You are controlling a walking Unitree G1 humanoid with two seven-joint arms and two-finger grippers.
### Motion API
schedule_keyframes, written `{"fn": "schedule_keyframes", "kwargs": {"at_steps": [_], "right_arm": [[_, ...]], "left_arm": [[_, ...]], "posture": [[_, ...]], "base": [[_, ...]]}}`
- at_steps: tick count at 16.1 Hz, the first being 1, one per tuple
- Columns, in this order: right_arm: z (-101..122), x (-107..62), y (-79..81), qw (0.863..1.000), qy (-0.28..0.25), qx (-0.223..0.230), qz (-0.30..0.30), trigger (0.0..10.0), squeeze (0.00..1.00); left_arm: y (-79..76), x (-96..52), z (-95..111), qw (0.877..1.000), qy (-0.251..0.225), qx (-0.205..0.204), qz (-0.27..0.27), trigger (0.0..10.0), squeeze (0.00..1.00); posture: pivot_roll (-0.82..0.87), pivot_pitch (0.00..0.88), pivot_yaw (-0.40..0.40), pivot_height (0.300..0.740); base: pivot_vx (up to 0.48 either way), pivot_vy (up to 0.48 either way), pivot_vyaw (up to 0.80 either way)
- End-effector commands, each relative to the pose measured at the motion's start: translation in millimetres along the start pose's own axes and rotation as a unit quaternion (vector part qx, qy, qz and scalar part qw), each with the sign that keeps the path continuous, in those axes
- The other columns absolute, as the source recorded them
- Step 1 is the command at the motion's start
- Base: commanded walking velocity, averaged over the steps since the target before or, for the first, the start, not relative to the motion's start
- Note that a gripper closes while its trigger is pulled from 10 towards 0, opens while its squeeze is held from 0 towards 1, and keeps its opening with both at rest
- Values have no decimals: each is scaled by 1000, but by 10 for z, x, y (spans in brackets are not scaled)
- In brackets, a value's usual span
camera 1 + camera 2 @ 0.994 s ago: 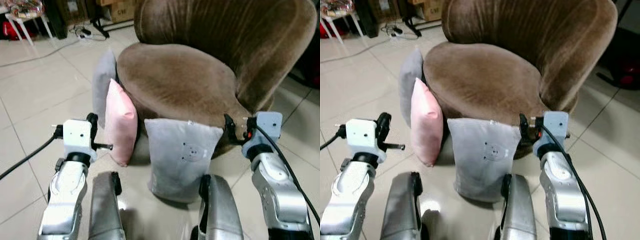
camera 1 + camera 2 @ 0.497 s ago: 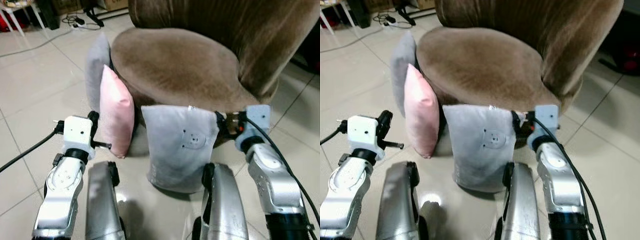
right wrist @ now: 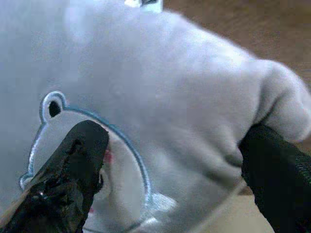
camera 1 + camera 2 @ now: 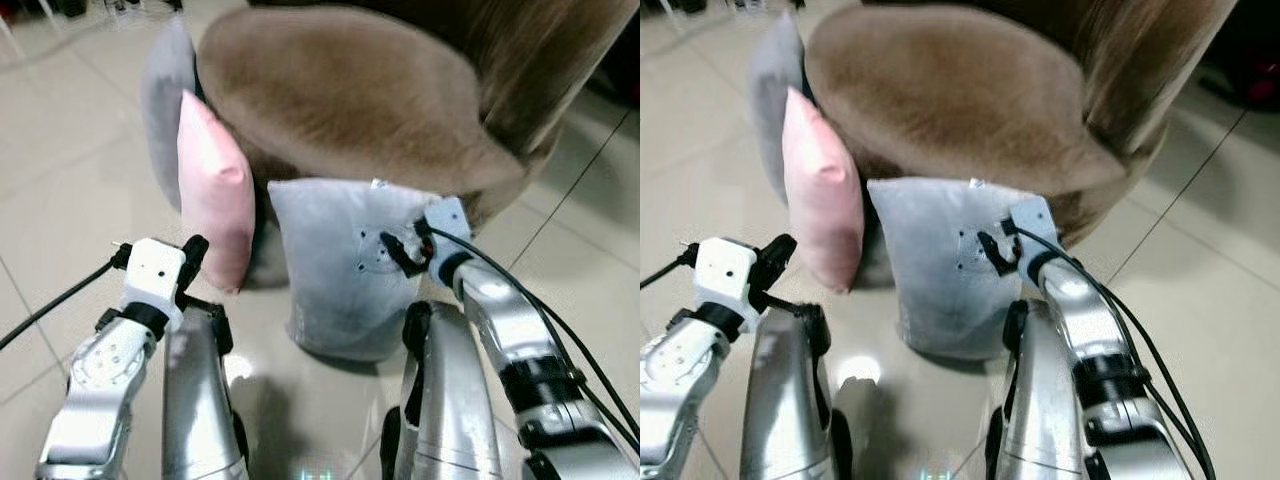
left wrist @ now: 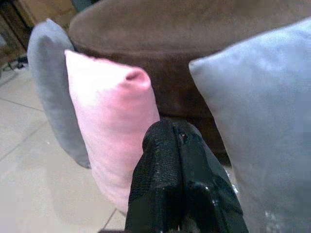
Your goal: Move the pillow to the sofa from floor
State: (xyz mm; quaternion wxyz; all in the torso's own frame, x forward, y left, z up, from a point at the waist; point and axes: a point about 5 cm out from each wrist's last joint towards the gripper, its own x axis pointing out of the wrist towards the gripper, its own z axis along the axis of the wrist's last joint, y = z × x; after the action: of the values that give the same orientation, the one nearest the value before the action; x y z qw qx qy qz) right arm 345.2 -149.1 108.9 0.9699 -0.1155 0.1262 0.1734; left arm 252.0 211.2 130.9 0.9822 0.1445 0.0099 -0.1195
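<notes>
A grey pillow with a small bear patch (image 4: 345, 265) stands on the floor, leaning against the front of the brown round sofa (image 4: 330, 90). My right gripper (image 4: 398, 250) is open, its fingers (image 3: 73, 179) spread over the pillow's upper right corner (image 3: 194, 131). A pink pillow (image 4: 212, 190) and another grey pillow (image 4: 165, 100) lean on the sofa's left side. My left gripper (image 5: 177, 189) is shut and empty, low by the pink pillow (image 5: 109, 126).
Glossy light tile floor (image 4: 60, 210) spreads to the left and right of the sofa. My silver legs (image 4: 195, 400) stand close before the grey pillow. A black cable (image 4: 50, 305) trails off my left arm.
The camera has tilted down and closer to the sofa. My right gripper moved left from beside the pillow's corner onto its upper right face. The left arm has moved down.
</notes>
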Motion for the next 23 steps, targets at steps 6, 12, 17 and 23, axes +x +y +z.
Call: {"fn": "schedule_keyframes", "kwargs": {"at_steps": [6, 12, 17, 23], "right_arm": [[228, 218, -169, 999, -19, 22, -35, 10000, 1000], [291, 116, -375, 994, -72, 75, 31, 10000, 0], [487, -180, -641, 983, -121, -60, 120, 10000, 1000], [860, -235, -528, 949, -171, -124, 234, 10000, 1000]], "left_arm": [[-6, -93, 104, 999, -1, 1, -43, 10000, 0], [-22, -146, 128, 999, 0, -4, -51, 10000, 0], [-42, -123, 126, 997, -8, 11, -74, 10000, 0], [-80, -9, 142, 994, -23, 25, -99, 10000, 0]], "posture": [[-31, 338, 0, 380], [-24, 316, -7, 380], [-29, 244, 1, 380], [-22, 164, 19, 380]], "base": [[0, 0, 0], [0, 0, 0], [0, 0, 0], [0, 0, 0]]}}
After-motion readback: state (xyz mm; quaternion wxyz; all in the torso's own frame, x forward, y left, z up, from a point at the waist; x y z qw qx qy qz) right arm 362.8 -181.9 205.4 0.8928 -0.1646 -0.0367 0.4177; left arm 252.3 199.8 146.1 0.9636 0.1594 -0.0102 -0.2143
